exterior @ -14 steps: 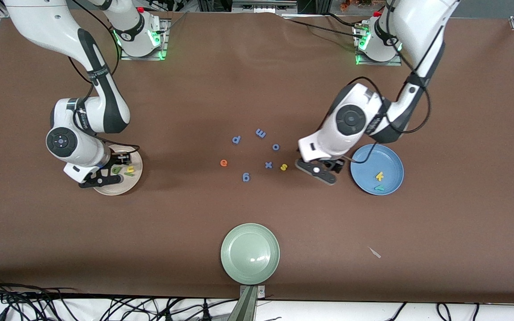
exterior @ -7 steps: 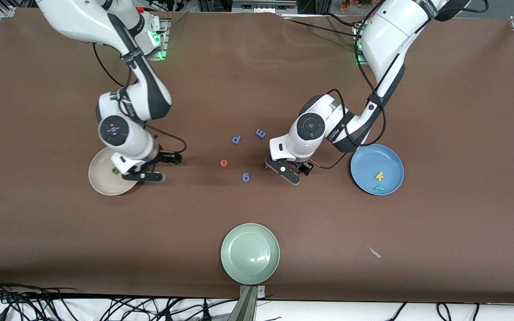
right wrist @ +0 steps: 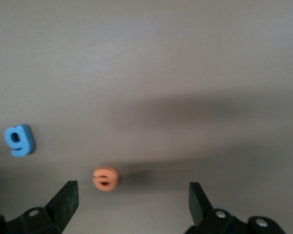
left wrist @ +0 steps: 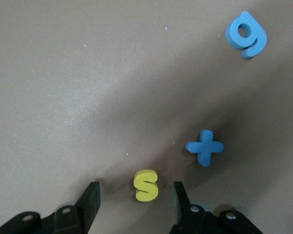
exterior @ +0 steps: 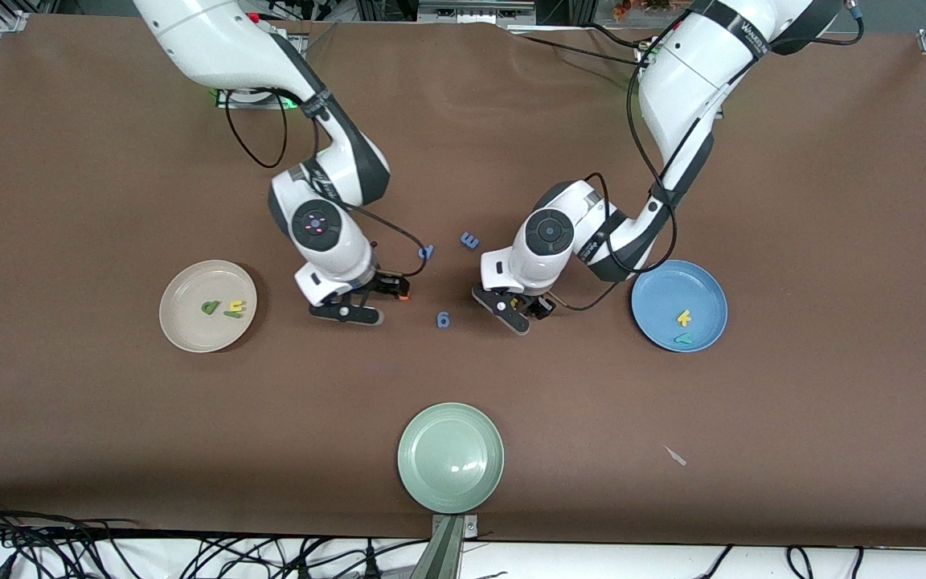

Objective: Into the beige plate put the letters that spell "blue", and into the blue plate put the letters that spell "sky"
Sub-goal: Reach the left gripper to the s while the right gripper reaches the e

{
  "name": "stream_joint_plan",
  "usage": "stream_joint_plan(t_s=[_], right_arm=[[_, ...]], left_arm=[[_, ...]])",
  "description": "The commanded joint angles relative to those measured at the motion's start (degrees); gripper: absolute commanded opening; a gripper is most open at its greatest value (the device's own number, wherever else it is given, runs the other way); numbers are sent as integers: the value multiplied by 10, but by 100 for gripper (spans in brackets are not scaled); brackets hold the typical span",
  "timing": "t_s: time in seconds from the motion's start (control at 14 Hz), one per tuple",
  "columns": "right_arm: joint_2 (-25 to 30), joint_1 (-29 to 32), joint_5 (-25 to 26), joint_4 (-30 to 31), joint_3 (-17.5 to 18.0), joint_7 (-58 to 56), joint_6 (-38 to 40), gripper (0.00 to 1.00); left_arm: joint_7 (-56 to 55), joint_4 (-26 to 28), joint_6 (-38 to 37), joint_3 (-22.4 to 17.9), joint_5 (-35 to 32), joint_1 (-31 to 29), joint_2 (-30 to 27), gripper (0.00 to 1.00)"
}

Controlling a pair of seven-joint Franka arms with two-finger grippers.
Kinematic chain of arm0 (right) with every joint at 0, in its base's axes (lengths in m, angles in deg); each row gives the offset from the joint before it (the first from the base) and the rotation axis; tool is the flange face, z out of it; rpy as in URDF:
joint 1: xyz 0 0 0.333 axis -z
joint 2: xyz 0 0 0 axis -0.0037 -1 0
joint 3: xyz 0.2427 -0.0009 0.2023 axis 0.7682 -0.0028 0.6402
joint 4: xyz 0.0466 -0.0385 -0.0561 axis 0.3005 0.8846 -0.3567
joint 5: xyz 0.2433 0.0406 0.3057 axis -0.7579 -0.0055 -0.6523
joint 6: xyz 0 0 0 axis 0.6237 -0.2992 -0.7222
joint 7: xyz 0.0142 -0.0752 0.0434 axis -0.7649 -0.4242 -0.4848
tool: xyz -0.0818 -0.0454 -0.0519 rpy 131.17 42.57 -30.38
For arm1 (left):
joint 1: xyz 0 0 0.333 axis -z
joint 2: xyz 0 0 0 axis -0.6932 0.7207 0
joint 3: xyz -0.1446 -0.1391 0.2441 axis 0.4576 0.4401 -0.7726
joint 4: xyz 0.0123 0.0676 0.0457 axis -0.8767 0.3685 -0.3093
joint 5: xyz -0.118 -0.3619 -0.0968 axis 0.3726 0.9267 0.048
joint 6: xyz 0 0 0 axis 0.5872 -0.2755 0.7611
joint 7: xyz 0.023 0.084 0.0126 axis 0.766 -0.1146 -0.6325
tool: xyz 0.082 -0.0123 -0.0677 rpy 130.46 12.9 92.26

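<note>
The yellow s (left wrist: 146, 185) lies on the table between the fingers of my left gripper (left wrist: 136, 200), which is open, with a gap on each side of the letter. In the front view the left gripper (exterior: 522, 306) hangs low between the periwinkle letters and the blue plate (exterior: 656, 281). That plate holds the yellow k (exterior: 683, 318) and the teal y (exterior: 682, 338). My right gripper (right wrist: 132, 197) is open wide, with the orange e (right wrist: 106, 178) just ahead of its fingers. The beige plate (exterior: 190, 334) holds the green b (exterior: 210, 306), the yellow u (exterior: 236, 305) and the dark-green l (exterior: 231, 314).
Periwinkle letters lie around the two grippers: a g (left wrist: 246, 34), an x (left wrist: 204, 146), a d (exterior: 427, 252) and an m-like one (exterior: 469, 240). A pale green plate (exterior: 431, 474) stands near the table's front edge. A small scrap (exterior: 675, 456) lies nearer the camera than the blue plate.
The right arm left the beige plate and swung to the orange e, its jaws now wide. The left arm moved from beside the blue plate to the s and its jaws have narrowed.
</note>
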Motion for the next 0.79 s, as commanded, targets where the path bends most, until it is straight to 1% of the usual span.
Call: stream_joint_plan(t_s=[0.0,0.07,0.14,0.21,0.29,0.36,0.43,0.5,0.57,0.64,0.72], right_arm=[[-46,-13,-13,-39,-2,5,-27,100],[-49,-15,-17,-42,-2,5,-28,100],[-51,-17,-20,-42,-2,5,-29,100],[-54,-18,-20,-42,-2,5,-29,100],[-57,-21,-20,-42,-2,5,-29,100],[-58,-30,-21,-42,-2,5,-29,98],[-58,-31,-21,-40,-2,5,-29,84],[-58,-30,-21,-39,-2,5,-28,65],[-58,-30,-21,-37,-2,5,-28,50],[-58,-31,-21,-35,-2,5,-28,38],[-58,-31,-21,-33,-2,4,-29,22]], left_arm=[[2,-17,0,-2,-20,9,12,66],[2,-17,0,-2,-20,11,12,59],[3,-17,0,-2,-20,11,12,35],[3,-17,0,-3,-21,11,11,15],[3,-17,-1,-3,-26,11,9,3],[3,-17,-3,-2,-46,9,7,0],[3,-17,-6,-2,-57,2,5,0],[2,-17,-11,-2,-58,-2,1,0],[2,-16,-29,-3,-58,-9,-14,0],[1,-18,-68,-2,-58,-15,-29,0],[4,-16,-130,-5,-58,-23,-59,0]])
